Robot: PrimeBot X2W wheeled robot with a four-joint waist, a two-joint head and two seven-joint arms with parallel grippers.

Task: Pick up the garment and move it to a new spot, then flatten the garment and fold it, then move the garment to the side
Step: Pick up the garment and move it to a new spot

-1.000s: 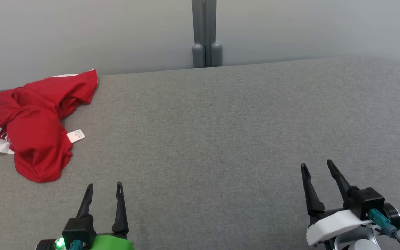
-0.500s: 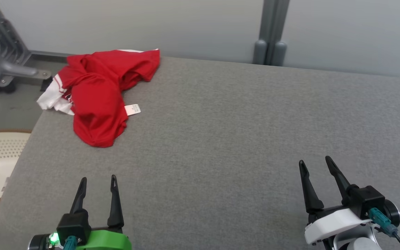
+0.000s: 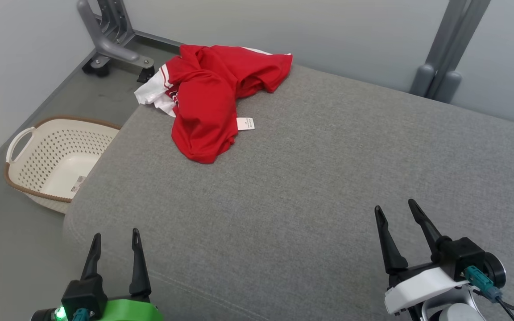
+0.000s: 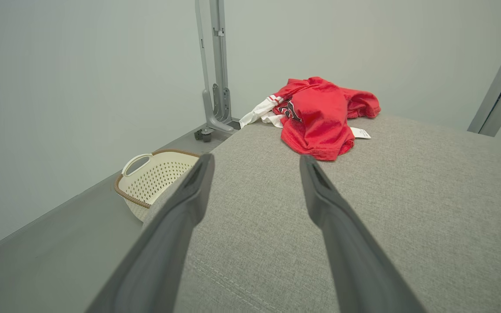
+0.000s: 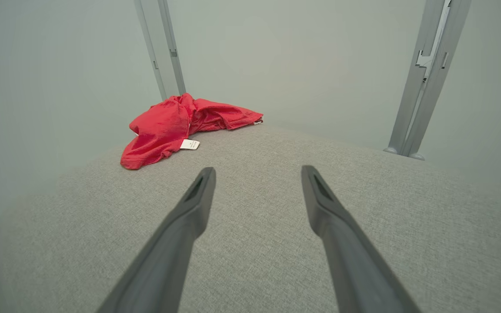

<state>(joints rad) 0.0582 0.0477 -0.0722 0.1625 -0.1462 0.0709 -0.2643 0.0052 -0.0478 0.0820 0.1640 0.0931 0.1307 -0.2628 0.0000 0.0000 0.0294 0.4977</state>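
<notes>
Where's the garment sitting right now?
Head view: the garment lies crumpled at the far left corner of the grey surface, ahead of the left gripper and beyond the basket on the floor.

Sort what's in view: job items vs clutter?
Job: red garment; grey padded table; left tool and right tool, both open and empty.
Lying about: white basket on the floor; grey frame foot; grey post.

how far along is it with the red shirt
Nothing looks done: the red garment lies crumpled at the far left corner of the grey surface. In hand: nothing, the left gripper and right gripper are both open and empty near the front edge, apart from it. Remaining: pick up, move, flatten, fold, set aside.
</notes>
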